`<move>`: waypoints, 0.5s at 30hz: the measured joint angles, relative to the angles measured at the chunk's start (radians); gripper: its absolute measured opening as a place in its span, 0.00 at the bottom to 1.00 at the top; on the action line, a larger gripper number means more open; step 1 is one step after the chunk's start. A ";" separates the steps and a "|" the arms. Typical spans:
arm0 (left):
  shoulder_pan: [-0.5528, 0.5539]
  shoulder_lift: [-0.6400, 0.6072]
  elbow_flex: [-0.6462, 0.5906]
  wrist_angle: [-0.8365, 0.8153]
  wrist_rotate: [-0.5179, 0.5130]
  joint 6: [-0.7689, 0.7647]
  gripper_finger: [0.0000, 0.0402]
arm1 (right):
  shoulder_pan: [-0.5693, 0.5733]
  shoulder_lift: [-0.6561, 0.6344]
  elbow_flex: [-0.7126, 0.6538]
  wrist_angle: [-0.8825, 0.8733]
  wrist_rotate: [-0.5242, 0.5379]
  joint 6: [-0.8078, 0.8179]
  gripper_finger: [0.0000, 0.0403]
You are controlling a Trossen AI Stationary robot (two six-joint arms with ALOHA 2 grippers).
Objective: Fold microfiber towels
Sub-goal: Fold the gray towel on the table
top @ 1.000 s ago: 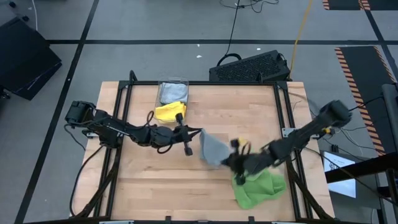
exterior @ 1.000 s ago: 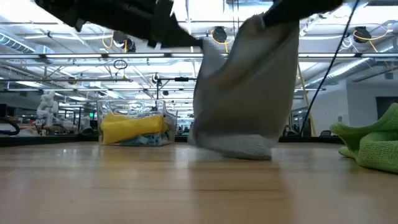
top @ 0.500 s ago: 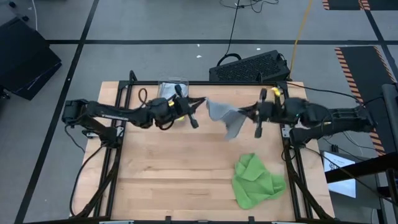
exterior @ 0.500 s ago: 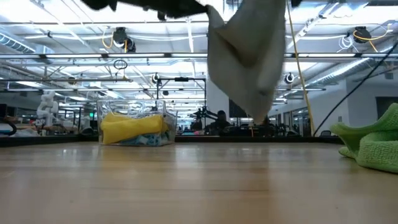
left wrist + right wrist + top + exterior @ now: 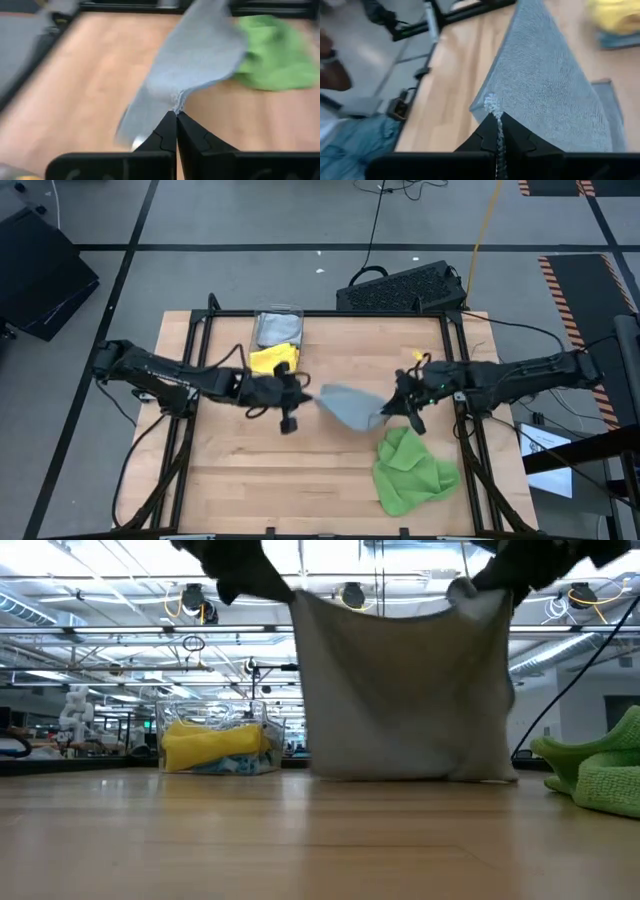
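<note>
- Your left gripper (image 5: pixel 300 395) is pinched tight on one top corner of the grey towel (image 5: pixel 350 406); your right gripper (image 5: pixel 393 408) is clamped on the other top corner, fingers fully together on the cloth.
- Half a second ago you had the towel bunched and high over the far half of the table; now both grippers have come down and toward the middle, and the cloth is spread between them.
- In the low view the grey towel (image 5: pixel 405 690) hangs as a flat sheet, and its bottom hem looks to be just at the table (image 5: pixel 300 840); whether it touches I cannot tell.
- That reads as the shake-out being done and the lay-down about to begin: you likely need to drag the hem and lower the corners so it lands flat before folding.
- The green towel (image 5: pixel 412 470) lies crumpled near the front right corner, close under your right arm.
- The yellow towel (image 5: pixel 270 358) spills from the clear bin (image 5: pixel 278 328) at the far edge, left of centre, with another grey cloth (image 5: pixel 280 327) inside.
</note>
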 joint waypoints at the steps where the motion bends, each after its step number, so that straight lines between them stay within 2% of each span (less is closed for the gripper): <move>1: -0.025 0.003 0.001 0.000 0.010 -0.017 0.01 | 0.011 0.009 -0.032 0.057 -0.018 0.011 0.01; 4: -0.090 0.009 0.000 0.004 -0.022 -0.026 0.01 | 0.032 0.029 -0.107 0.228 -0.006 0.024 0.02; 9: -0.122 -0.014 0.000 0.158 -0.282 0.116 0.01 | 0.021 0.015 -0.127 0.422 0.193 -0.049 0.01; 13: -0.057 -0.015 0.001 0.389 -0.534 0.309 0.01 | -0.043 -0.028 -0.125 0.555 0.309 -0.212 0.01; 15: 0.005 -0.015 0.001 0.484 -0.584 0.373 0.01 | -0.094 -0.055 -0.125 0.565 0.360 -0.258 0.01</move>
